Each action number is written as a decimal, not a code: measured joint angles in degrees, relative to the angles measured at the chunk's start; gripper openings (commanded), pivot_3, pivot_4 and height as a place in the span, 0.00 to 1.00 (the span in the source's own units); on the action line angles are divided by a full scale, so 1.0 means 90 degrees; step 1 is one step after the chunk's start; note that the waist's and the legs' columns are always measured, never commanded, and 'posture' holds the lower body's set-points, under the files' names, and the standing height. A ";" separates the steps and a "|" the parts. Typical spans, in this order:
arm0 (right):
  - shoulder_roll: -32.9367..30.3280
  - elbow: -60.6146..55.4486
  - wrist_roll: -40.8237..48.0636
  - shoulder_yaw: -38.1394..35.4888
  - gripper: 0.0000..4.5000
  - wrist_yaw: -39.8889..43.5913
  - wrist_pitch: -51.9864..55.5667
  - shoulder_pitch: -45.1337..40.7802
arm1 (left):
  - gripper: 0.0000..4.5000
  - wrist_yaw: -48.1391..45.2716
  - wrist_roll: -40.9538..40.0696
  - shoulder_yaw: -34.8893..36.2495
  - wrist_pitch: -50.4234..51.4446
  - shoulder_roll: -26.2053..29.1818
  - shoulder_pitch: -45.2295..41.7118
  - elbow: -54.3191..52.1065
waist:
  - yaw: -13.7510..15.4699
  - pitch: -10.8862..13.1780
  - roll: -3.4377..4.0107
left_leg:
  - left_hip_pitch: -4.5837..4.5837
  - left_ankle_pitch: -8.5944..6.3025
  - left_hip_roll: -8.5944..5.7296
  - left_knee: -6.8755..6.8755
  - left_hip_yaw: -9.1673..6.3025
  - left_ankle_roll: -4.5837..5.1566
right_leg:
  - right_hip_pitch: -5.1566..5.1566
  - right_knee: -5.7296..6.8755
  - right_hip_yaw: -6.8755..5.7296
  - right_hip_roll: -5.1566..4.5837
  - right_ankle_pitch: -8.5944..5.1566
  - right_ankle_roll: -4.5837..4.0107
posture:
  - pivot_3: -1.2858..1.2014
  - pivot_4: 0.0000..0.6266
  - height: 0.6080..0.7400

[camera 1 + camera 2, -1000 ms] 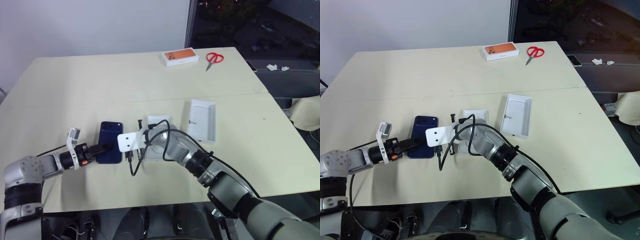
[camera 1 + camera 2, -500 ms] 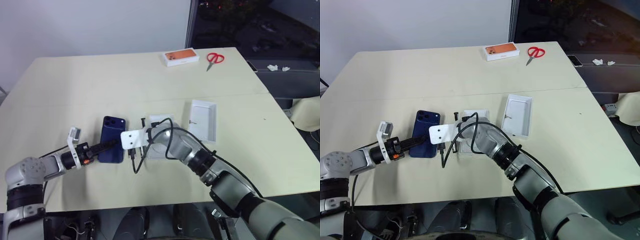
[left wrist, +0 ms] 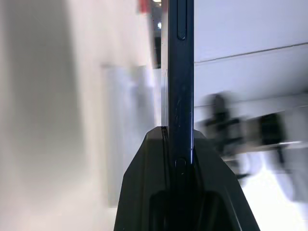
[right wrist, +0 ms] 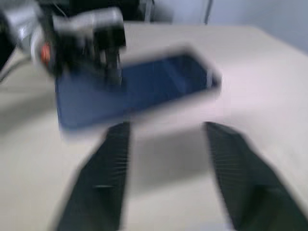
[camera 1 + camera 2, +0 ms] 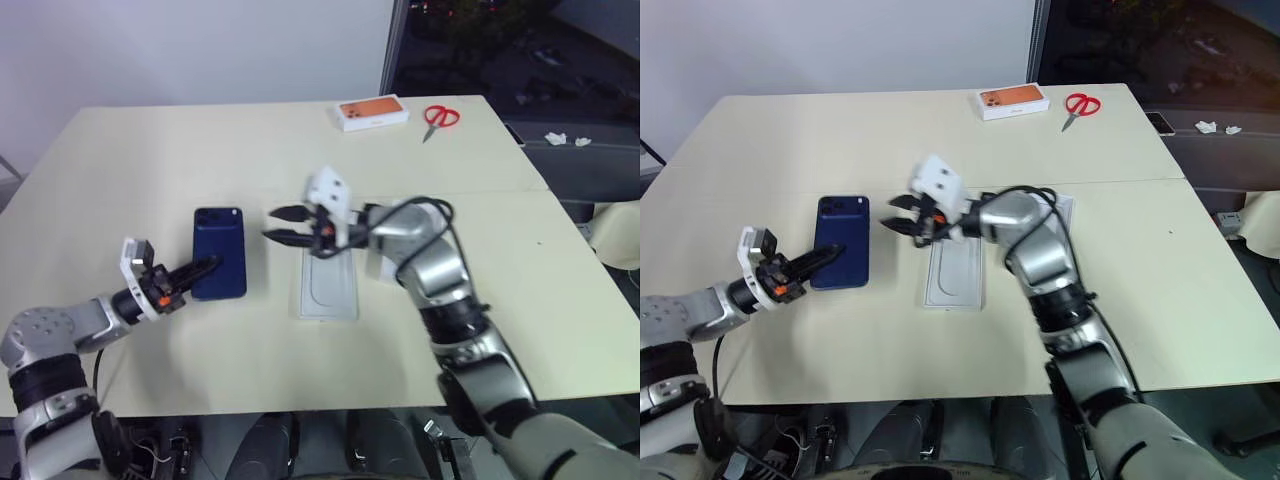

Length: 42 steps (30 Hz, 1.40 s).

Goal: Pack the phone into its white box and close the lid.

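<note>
1. Now the slim dark navy-blue phone (image 5: 220, 252) with its glossy back is off the pale cream tabletop (image 5: 150, 160), pinched at its left long edge and lying roughly flat above the surface.
2. The left gripper (image 5: 196, 270) is clamped on that long edge; the left wrist view looks straight down the phone's thin side, squeezed between both black fingers.
3. Rigid, smooth and breakable, I'd say: that glossy shell looks slippery, and held by one side it may droop or slide, so a bite across the long side edges seems safer.
4. Just beside it lies a shallow white rectangular tray (image 5: 329, 288), flat on the table. Box or lid? I can't tell.
5. The right gripper (image 5: 287, 224) hovers above that tray's far end, fingers spread, gripping nothing.
6. At the far edge sit an orange-topped white box (image 5: 372, 113) and red-handled scissors (image 5: 440, 118), well apart from the action.
</note>
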 measured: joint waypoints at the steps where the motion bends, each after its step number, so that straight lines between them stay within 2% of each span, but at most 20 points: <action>1: -0.0170 -0.0109 0.0101 -0.0076 0.93 0.0110 -0.0093 0.0142 | 0.00 0.0201 -0.0085 0.0120 0.0108 -0.0161 -0.0093 -0.0001 | -0.0008 0.0003 -0.0005 | -0.0004 0.0001 0.0003 0.0000 0.0000 -0.0001 | -0.0005 0.0001 0.0000 0.0001 0.0000 0.0000 | 0.52 0.24 1.00; 2: -0.0347 -0.0238 0.0200 -0.0132 0.99 0.0194 -0.0223 0.0274 | 0.00 0.0426 -0.0127 0.0185 0.0152 -0.0339 -0.0200 -0.0021 | -0.0009 0.0004 -0.0005 | -0.0006 0.0001 0.0004 0.0000 0.0000 -0.0002 | -0.0007 0.0003 -0.0001 0.0003 0.0000 0.0001 | 0.52 0.24 1.00; 9: -0.1686 -0.0827 0.1037 -0.0696 0.99 0.1042 -0.0710 0.1133 | 0.00 0.1841 -0.0469 0.0073 0.0238 -0.1319 -0.0567 -0.0700 | 0.0025 0.0022 -0.0029 | -0.0012 0.0004 0.0008 0.0010 0.0001 -0.0008 | -0.0005 0.0002 -0.0004 0.0003 0.0001 0.0002 | 0.52 0.24 1.00; 17: -0.2628 -0.0735 0.1446 -0.1074 0.99 0.1496 -0.0946 0.1345 | 0.00 0.3151 -0.0567 -0.0238 0.0170 -0.2598 -0.0629 -0.1332 | 0.0019 0.0029 -0.0041 | -0.0023 0.0020 0.0008 0.0016 0.0004 -0.0037 | -0.0006 -0.0004 -0.0006 0.0001 0.0001 0.0003 | 0.52 0.24 1.00; 21: -0.2672 -0.0601 0.1445 -0.1111 0.99 0.1376 -0.1031 0.1350 | 0.00 0.3684 -0.0574 -0.0285 -0.0032 -0.3079 -0.0475 -0.1499 | 0.0033 0.0033 -0.0047 | -0.0025 0.0023 0.0011 0.0018 0.0004 -0.0040 | -0.0006 -0.0003 -0.0007 0.0002 0.0000 0.0004 | 0.52 0.24 1.00; 26: -0.2659 -0.0602 0.1438 -0.1055 0.99 0.1198 -0.1085 0.1349 | 0.00 0.4093 -0.0581 -0.0489 -0.0186 -0.3379 -0.0234 -0.1807 | 0.0064 0.0036 -0.0052 | -0.0035 0.0025 0.0009 0.0028 0.0003 -0.0045 | -0.0006 -0.0005 -0.0008 0.0002 0.0000 0.0004 | 0.52 0.24 1.00; 33: -0.2624 -0.0603 0.1426 -0.0859 0.99 0.0988 -0.1140 0.1340 | 0.00 0.4070 -0.0615 -0.0946 -0.0169 -0.3216 -0.0117 -0.1856 | 0.0150 0.0037 -0.0052 | -0.0037 0.0025 0.0008 0.0036 0.0003 -0.0045 | -0.0006 -0.0003 -0.0009 0.0004 0.0000 0.0004 | 0.52 0.24 1.00; 34: -0.2624 -0.0603 0.1421 -0.0845 1.00 0.0963 -0.1144 0.1339 | 0.22 0.4061 -0.0615 -0.0986 -0.0194 -0.3180 -0.0116 -0.1856 | 0.0164 0.0037 -0.0053 | -0.0038 0.0025 0.0008 0.0037 0.0002 -0.0045 | -0.0006 -0.0004 -0.0008 0.0004 0.0000 0.0004 | 0.52 0.24 1.00; 36: -0.2625 -0.0601 0.1378 -0.0827 1.00 0.0912 -0.1167 0.1335 | 0.39 0.4005 -0.0615 -0.1068 -0.0238 -0.3102 -0.0117 -0.1856 | 0.0178 0.0037 -0.0053 | -0.0042 0.0025 0.0008 0.0042 0.0002 -0.0044 | -0.0007 -0.0005 -0.0009 0.0003 0.0000 0.0004 | 0.52 0.24 1.00; 39: -0.2626 -0.0538 0.1296 -0.0799 1.00 0.0859 -0.1243 0.1335 | 0.76 0.3902 -0.0634 -0.1157 -0.0289 -0.3056 -0.0117 -0.1851 | 0.0186 0.0037 -0.0052 | -0.0049 0.0023 0.0007 0.0056 0.0000 -0.0041 | -0.0007 -0.0004 -0.0011 0.0003 0.0000 0.0003 | 0.52 0.24 1.00; 40: -0.2626 -0.0523 0.1281 -0.0774 1.00 0.0848 -0.1259 0.1335 | 0.83 0.3812 -0.0665 -0.1193 -0.0315 -0.3049 -0.0127 -0.1856 | 0.0186 0.0037 -0.0052 | -0.0051 0.0022 0.0007 0.0065 -0.0001 -0.0040 | -0.0006 -0.0002 -0.0012 0.0003 0.0000 0.0003 | 0.52 0.24 1.00; 42: -0.2625 -0.0500 0.1243 -0.0729 1.00 0.0824 -0.1303 0.1332 | 0.83 0.3681 -0.0694 -0.1336 -0.0349 -0.2974 -0.0151 -0.1877 | 0.0184 0.0037 -0.0052 | -0.0051 0.0021 0.0007 0.0073 -0.0001 -0.0038 | -0.0003 -0.0001 -0.0013 0.0003 0.0000 0.0003 | 0.52 0.24 1.00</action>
